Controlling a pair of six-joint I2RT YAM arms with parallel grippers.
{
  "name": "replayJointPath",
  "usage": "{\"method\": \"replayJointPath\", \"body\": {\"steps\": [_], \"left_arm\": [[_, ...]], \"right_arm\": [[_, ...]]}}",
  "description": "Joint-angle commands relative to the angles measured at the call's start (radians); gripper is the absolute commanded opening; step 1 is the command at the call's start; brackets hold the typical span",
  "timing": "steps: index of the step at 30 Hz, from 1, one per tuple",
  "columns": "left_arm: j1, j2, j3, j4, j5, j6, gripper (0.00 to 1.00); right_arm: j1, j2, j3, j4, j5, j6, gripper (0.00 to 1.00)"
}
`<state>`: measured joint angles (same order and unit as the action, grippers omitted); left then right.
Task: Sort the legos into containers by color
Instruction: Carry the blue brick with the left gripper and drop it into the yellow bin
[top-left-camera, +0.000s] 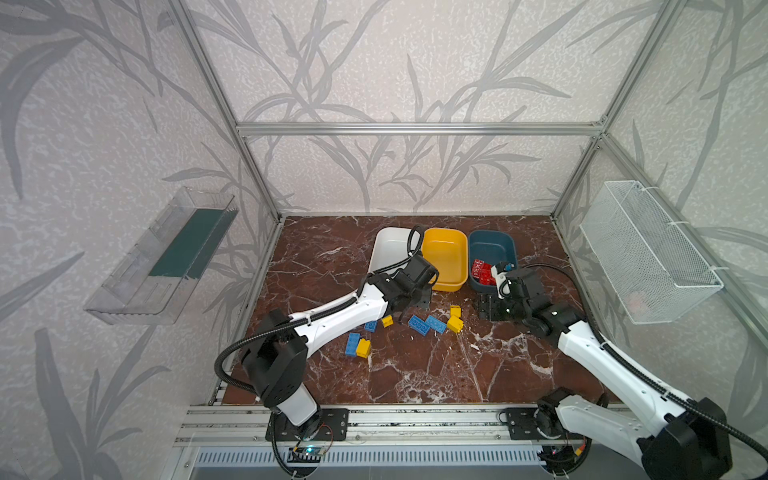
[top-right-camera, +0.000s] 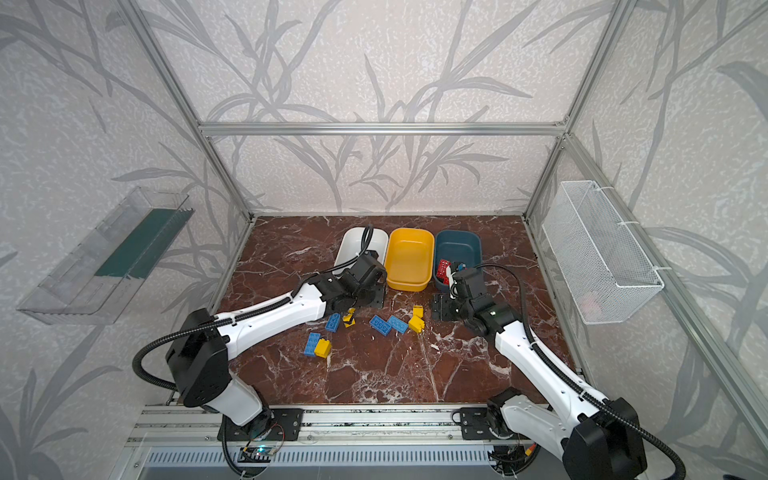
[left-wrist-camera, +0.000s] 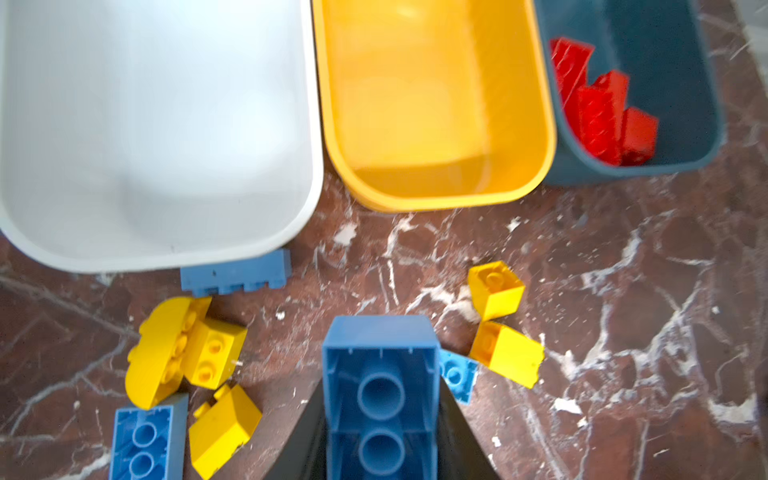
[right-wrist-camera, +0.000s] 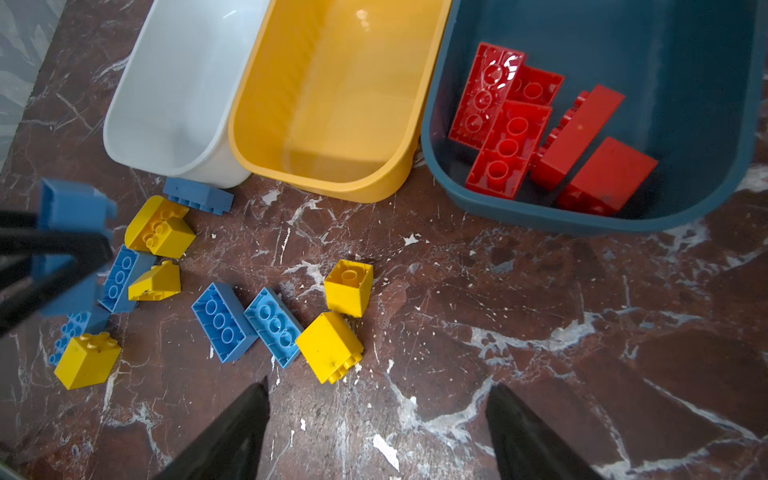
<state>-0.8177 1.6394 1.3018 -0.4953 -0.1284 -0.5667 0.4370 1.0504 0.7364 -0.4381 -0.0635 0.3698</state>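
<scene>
My left gripper (left-wrist-camera: 380, 386) is shut on a blue lego (left-wrist-camera: 380, 374), held underside-up above the marble floor, just in front of the white container (left-wrist-camera: 166, 259). The yellow container (left-wrist-camera: 436, 201) next to it holds nothing. Several red legos (right-wrist-camera: 511, 141) lie in the teal container (right-wrist-camera: 561, 218). Loose blue legos (right-wrist-camera: 249, 322) and yellow legos (right-wrist-camera: 330, 347) are scattered on the floor in front of the containers. Another blue lego (left-wrist-camera: 237, 272) leans against the white container's wall. My right gripper (right-wrist-camera: 378, 390) hangs open over bare floor, right of the loose legos.
A clear plastic tray (top-left-camera: 162, 257) hangs on the left wall and a white wire mesh basket (top-left-camera: 648, 249) on the right wall. Aluminium posts frame the marble floor (top-left-camera: 415, 374), and a metal rail (top-left-camera: 415, 419) runs along its front edge.
</scene>
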Motion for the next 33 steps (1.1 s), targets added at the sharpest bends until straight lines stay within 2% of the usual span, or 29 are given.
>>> {"method": "replayJointPath", "body": {"steps": [1,14,20,25,29,33], "left_arm": [[0.013,0.074,0.130,-0.063,-0.005,0.049,0.27],[0.078,0.509,0.724,-0.238,0.103,0.136,0.27],[0.106,0.677,0.912,-0.321,0.152,0.131,0.28],[0.111,0.741,1.000,-0.354,0.155,0.145,0.31],[0.118,0.747,1.029,-0.366,0.154,0.135,0.41],[0.120,0.730,1.032,-0.369,0.138,0.134,0.55]], "right_arm": [[0.015,-0.039,-0.037,0.031,-0.021,0.007,0.83],[0.048,-0.130,-0.144,0.054,-0.035,-0.003,0.83],[0.066,-0.143,-0.168,0.063,-0.039,-0.018,0.83],[0.091,-0.150,-0.171,0.058,-0.016,-0.055,0.85],[0.110,-0.149,-0.155,0.044,-0.020,-0.075,0.87],[0.138,-0.144,-0.157,0.064,-0.006,-0.088,0.89]]}}
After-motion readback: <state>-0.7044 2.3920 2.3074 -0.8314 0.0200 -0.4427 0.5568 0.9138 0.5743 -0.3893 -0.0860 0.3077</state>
